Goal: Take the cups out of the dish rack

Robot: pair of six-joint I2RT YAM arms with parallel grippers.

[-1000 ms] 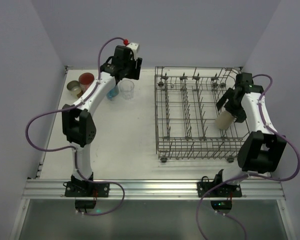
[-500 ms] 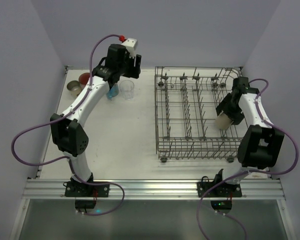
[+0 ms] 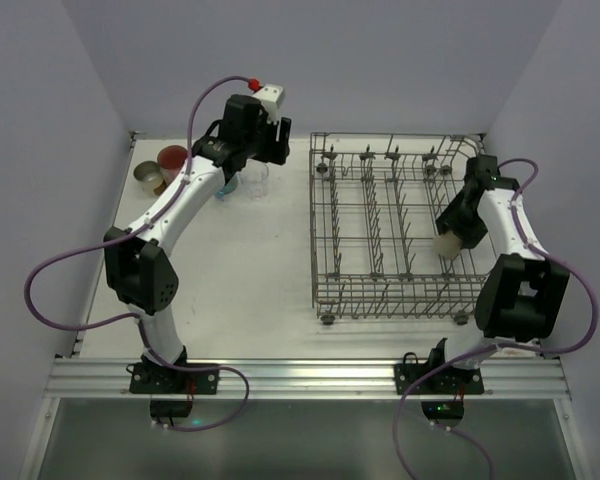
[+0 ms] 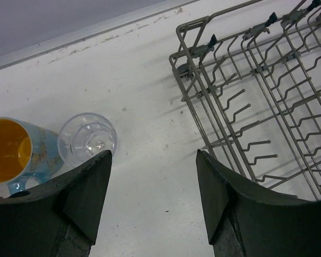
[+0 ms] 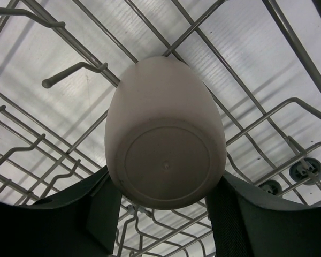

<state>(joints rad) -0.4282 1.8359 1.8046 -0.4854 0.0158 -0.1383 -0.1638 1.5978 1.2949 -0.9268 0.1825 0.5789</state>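
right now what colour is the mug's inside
Orange-yellow inside the mug; the left wrist view shows it best.

beige cup (image 5: pixel 165 134): in dish rack (image 3: pixel 370 215), right side | glass tumbler (image 4: pixel 87 138), blue mug (image 4: pixel 21 152): upright outside

Bright, even light is thrown from above, and no harsh glare is seen. Beneath the dish rack (image 3: pixel 395 230) only faint, soft-edged wire shadows are cast on the white table (image 3: pixel 250 270). In the left wrist view, small highlights are caught on the clear glass tumbler (image 4: pixel 88 138) left of the rack, and the near foreground is rendered dark and slightly soft. Inside the rack, the plain beige cup (image 5: pixel 165 134) is shown sharp, its base shaded.
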